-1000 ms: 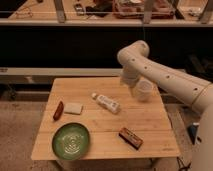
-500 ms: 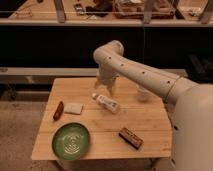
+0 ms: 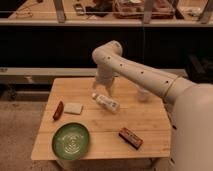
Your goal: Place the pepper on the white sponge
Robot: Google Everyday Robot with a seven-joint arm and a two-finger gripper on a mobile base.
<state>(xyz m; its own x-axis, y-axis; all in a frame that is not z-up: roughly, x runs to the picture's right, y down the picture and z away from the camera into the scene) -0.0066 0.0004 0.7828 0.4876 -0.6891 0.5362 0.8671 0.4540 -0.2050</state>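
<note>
The dark red pepper (image 3: 58, 110) lies on the wooden table (image 3: 100, 130) near its left edge. The white sponge (image 3: 73, 108) lies flat right beside it, to the pepper's right. My gripper (image 3: 102, 90) hangs from the white arm above the back middle of the table, just over the cap end of the white bottle (image 3: 105, 102). It is to the right of the sponge and pepper, apart from both.
A green plate (image 3: 71, 141) sits at the front left. A brown-red rectangular bar (image 3: 130, 138) lies at the front right. A pale cup (image 3: 143, 93) stands at the back right. Dark shelving runs behind the table.
My arm has swung left across the back of the table, from the back right corner to above the white bottle. The objects on the table have not moved.
</note>
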